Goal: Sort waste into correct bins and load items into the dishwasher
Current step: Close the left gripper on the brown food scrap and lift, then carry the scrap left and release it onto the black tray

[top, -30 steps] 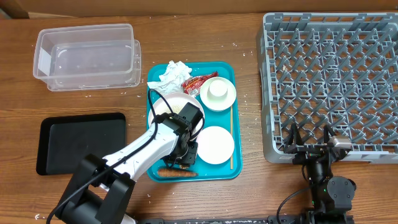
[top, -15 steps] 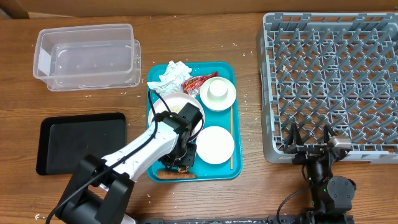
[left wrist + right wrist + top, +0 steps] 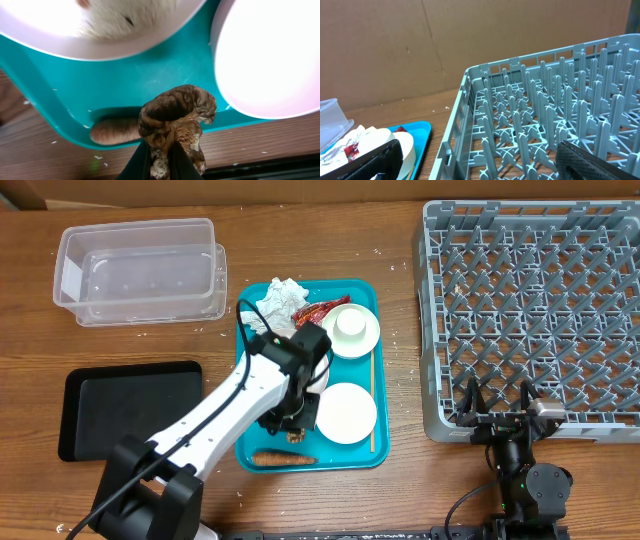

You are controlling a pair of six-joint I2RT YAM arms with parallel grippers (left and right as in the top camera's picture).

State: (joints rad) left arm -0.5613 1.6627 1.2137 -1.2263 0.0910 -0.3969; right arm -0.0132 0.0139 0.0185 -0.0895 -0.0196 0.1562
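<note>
My left gripper (image 3: pixel 161 159) is shut on the brown food lump (image 3: pixel 177 117), holding it a little above the teal tray (image 3: pixel 150 80). In the overhead view the left gripper (image 3: pixel 291 426) hangs over the tray's front part, with the lump (image 3: pixel 296 436) just under it. The orange carrot (image 3: pixel 283 460) lies by the tray's front rim. A crumpled white napkin (image 3: pixel 278 298) and a red wrapper (image 3: pixel 315 313) lie at the tray's back. A plate with rice (image 3: pixel 120 25) is mostly hidden under the arm. My right gripper (image 3: pixel 497 408) stands open at the grey dish rack's (image 3: pixel 535 310) front edge.
A white cup stands in a bowl (image 3: pixel 351 327) at the tray's back right, and a second white bowl (image 3: pixel 345 413) sits in front of it. A thin stick (image 3: pixel 372 402) lies along the tray's right side. The clear tub (image 3: pixel 140 270) is back left, the black tray (image 3: pixel 130 408) front left.
My left gripper has shut on the brown lump and risen with it, the wrist shifting toward the back of the tray. The right arm has not moved.
</note>
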